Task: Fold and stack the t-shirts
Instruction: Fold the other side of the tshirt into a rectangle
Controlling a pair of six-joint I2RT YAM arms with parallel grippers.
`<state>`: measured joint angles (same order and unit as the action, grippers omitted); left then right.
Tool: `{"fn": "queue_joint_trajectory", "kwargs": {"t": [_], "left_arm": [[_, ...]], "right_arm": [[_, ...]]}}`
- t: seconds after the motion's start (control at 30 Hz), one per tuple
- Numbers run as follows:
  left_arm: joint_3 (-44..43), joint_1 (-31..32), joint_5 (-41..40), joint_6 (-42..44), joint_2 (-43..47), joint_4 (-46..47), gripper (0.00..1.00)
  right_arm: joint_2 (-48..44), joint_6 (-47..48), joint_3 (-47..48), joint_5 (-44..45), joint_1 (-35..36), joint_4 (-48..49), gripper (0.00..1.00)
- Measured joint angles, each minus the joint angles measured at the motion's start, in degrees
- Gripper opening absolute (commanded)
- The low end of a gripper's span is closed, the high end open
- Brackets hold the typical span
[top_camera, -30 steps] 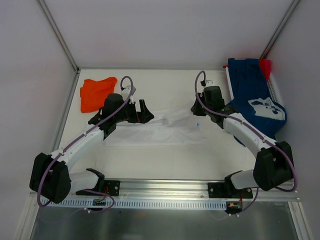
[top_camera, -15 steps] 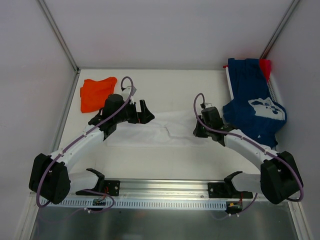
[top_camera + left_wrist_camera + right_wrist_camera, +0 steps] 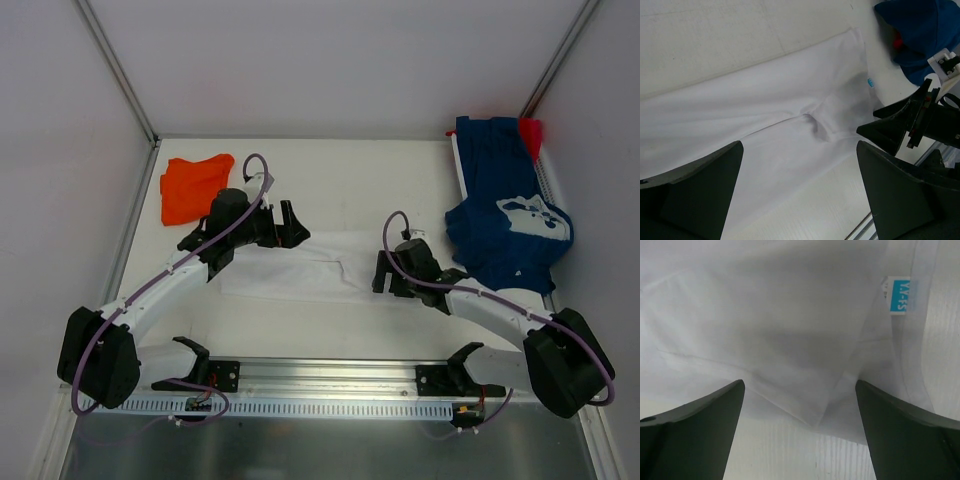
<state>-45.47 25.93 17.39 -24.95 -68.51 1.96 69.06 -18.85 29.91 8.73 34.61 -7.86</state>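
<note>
My left fingers (image 3: 695, 192) and right fingers (image 3: 690, 427) are both spread wide, pinching nothing, over the white t-shirt (image 3: 300, 272) lying mid-surface (image 3: 340, 175). The orange t-shirt (image 3: 193, 187) lies back-left and the navy t-shirt (image 3: 505, 215) back-right.

Far table (image 3: 350, 180) open; navy shirt (image 3: 500, 190) blocks right

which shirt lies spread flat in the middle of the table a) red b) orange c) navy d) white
d, the white t-shirt lies spread in the middle, while the orange t-shirt is bunched at far left and the navy t-shirt at far right
</note>
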Motion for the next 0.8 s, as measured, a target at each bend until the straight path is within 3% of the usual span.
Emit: {"fn": "queue_joint_trajectory", "kwargs": {"t": [0.27,0.47,0.6,0.8], "left_arm": [[-0.9,0.2,0.2,0.7,-0.3,-0.2,0.99],[-9.8,1.2,5.4,1.9,-4.5,-0.6,0.99],[-22.3,3.3,14.2,2.0,-14.8,-0.4,0.97],[-36.5,11.9,22.8,1.9,-35.2,0.4,0.75]], "right_arm": [[-7.0,-0.6,-0.5,5.6,3.7,-8.3,0.99],[-17.7,-0.3,9.6,9.7,5.6,-19.2,1.00],[-25.2,-0.6,15.4,12.5,9.3,-23.4,0.99],[-33.8,-3.2,16.1,17.4,12.6,-32.6,0.99]]}}
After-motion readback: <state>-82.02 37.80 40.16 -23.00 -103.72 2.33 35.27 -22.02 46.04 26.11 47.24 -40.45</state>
